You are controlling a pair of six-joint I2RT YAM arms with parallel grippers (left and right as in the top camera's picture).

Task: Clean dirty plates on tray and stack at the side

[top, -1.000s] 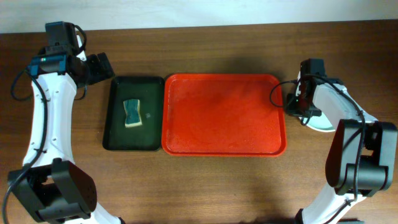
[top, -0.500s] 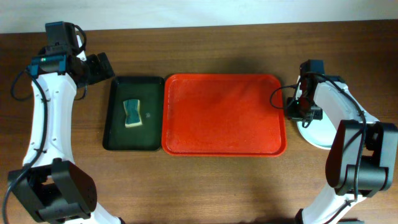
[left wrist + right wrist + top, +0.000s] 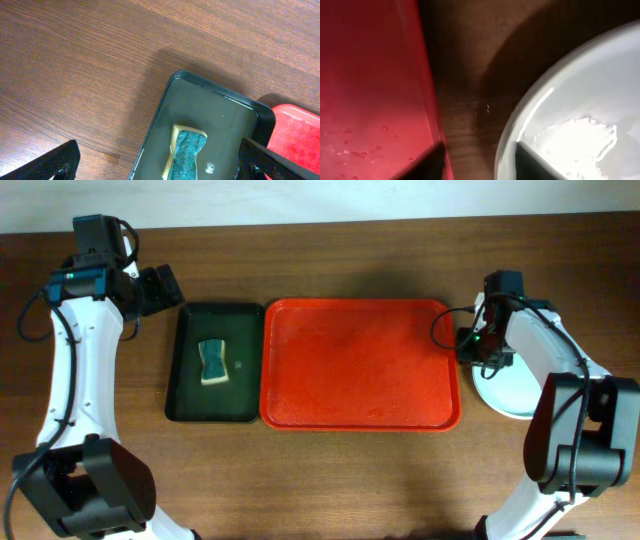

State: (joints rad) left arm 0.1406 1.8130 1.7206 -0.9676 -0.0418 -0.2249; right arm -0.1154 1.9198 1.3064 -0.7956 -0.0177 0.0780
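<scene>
The right gripper [image 3: 480, 161] is seen with its fingers parted. The bare wood of the table [image 3: 300, 480] and the near rim of a pale plate [image 3: 570, 100] show between them, and nothing is clamped. In the overhead view this gripper [image 3: 478, 350] is placed at the plate's left edge, in the gap between the plate [image 3: 510, 390] and the right rim of the red tray [image 3: 360, 365].

Compared with a second ago, the arm has been shifted slightly and more of the plate is now exposed, lying flat on the table beside the tray. It is judged that the plate has just been let go at the stacking spot. Whether other plates lie beneath it cannot be told.

The red tray [image 3: 370, 75] is bare of plates, with only small droplets seen on it. The clearing is therefore judged to be at or near its end. A straight lift of the right arm is called for, so that the rim is not caught by a finger.

The left gripper [image 3: 160, 164] is held wide open and empty above the table beside the dark green-black tray [image 3: 215, 105], in which the sponge [image 3: 186, 152] lies untouched.
</scene>
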